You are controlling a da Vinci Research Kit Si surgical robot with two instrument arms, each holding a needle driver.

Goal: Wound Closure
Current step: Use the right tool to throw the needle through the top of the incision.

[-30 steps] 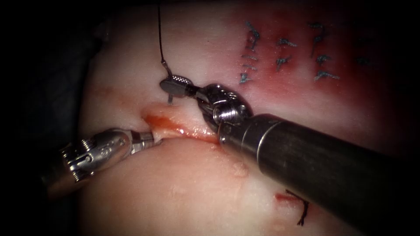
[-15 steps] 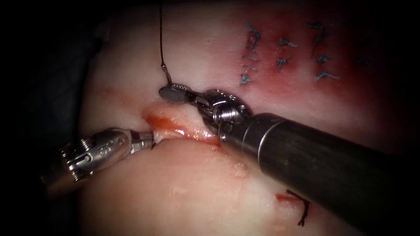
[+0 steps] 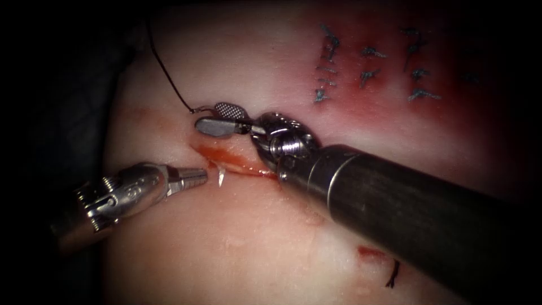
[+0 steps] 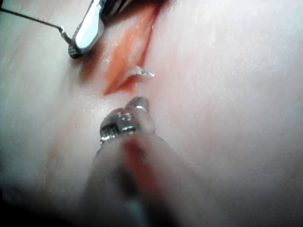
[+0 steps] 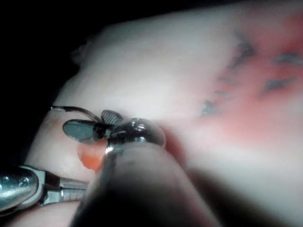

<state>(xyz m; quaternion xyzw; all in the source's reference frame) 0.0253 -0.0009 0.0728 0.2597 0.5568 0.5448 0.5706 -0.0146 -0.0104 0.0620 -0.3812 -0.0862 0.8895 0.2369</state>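
The cut (image 3: 240, 162) in the tissue (image 3: 237, 248) runs across the middle, with red fluid in it. The needle sits in the tissue at the cut's left end. Its tail (image 3: 196, 109) lies on the far side and its tip (image 3: 221, 176) pokes out at the near lip (image 4: 142, 72). The thread (image 3: 166, 70) leads from the tail up and to the left. My right tool (image 3: 208, 116) stands open just beside the tail and holds nothing (image 5: 85, 120). Left of the tip, my left tool (image 3: 202, 176) is shut and empty, a little short of the tip (image 4: 139, 101).
Several blue stitches (image 3: 367, 68) lie in a red-stained patch at the upper right. A short cut end of thread (image 3: 391, 277) sticks out beside the right shaft (image 3: 406, 214). The tissue's left edge (image 3: 113, 113) drops into darkness.
The right tool pushed the needle's tail leftwards, then opened and let it go. The needle tip has come out at the near lip. The left tool drew back from the lip. The thread swung left.
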